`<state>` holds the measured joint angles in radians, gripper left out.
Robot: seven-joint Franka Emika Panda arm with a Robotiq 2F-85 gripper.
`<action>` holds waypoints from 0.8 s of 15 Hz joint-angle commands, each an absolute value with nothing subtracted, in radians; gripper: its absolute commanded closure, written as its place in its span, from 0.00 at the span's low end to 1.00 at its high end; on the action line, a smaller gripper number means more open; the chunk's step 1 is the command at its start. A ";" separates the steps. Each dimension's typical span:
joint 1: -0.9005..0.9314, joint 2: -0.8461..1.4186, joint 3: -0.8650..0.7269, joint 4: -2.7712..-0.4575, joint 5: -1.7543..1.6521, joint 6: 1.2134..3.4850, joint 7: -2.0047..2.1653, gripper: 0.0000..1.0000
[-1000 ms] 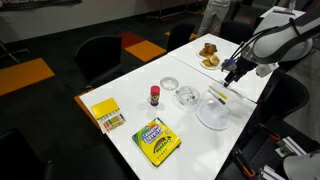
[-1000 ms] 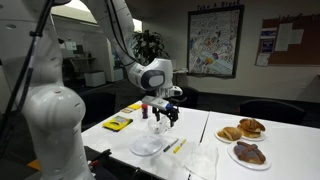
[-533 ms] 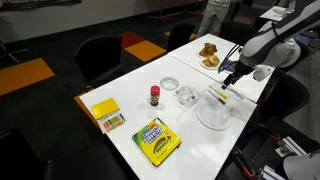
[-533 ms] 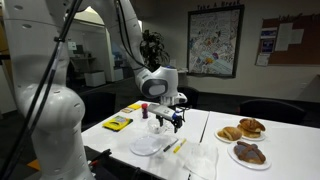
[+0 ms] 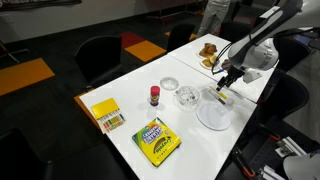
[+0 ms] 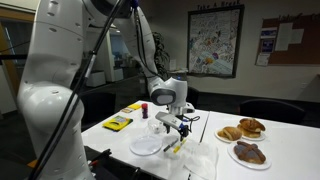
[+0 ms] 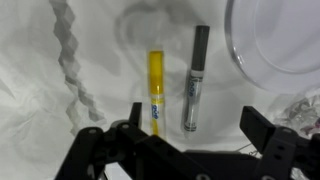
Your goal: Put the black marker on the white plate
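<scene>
The black marker (image 7: 195,80) lies flat on the tabletop (image 5: 138,106), not on the white plate (image 7: 287,40). In the wrist view it shows a dark cap at its far end and a greyish barrel. It rests on the bare tabletop, beside a crinkled white sheet. A yellow marker (image 7: 156,92) lies parallel to it, close by with a narrow gap between them. The plate's curved rim is just beside the black marker on the side away from the yellow one, and does not touch it.

The pincer (image 7: 192,128) hangs over the two markers, released, with its jaws spread wide and nothing between them. In the wrist view one finger sits outside the yellow marker and the other outside the black one. Its tips do not touch the tabletop. In both exterior views the pincer (image 5: 228,80) (image 6: 180,125) is low over the tabletop, next to the plate (image 5: 214,115) (image 6: 147,148).

In an exterior view a clear glass bowl (image 5: 187,96) stands near the plate, with a small white dish (image 5: 170,84) and a red-capped bottle (image 5: 155,96) beyond it. Well apart from these lie a green and yellow crayon box (image 5: 157,141) and a yellow box (image 5: 106,114). Plates of brown pastries (image 6: 246,141) stand at the tabletop's other end.
</scene>
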<state>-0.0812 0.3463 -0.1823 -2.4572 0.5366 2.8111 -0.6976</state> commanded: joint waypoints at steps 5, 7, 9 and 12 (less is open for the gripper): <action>-0.093 0.506 -0.149 -2.312 0.578 2.764 -0.663 0.00; -0.191 0.512 -0.051 -2.296 0.459 2.772 -0.560 0.00; -0.225 0.524 -0.005 -2.282 0.403 2.765 -0.493 0.00; -0.258 0.539 0.034 -2.272 0.345 2.760 -0.425 0.00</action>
<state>-0.2048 0.5122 -0.0120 -2.3013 0.3943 2.7859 -0.4750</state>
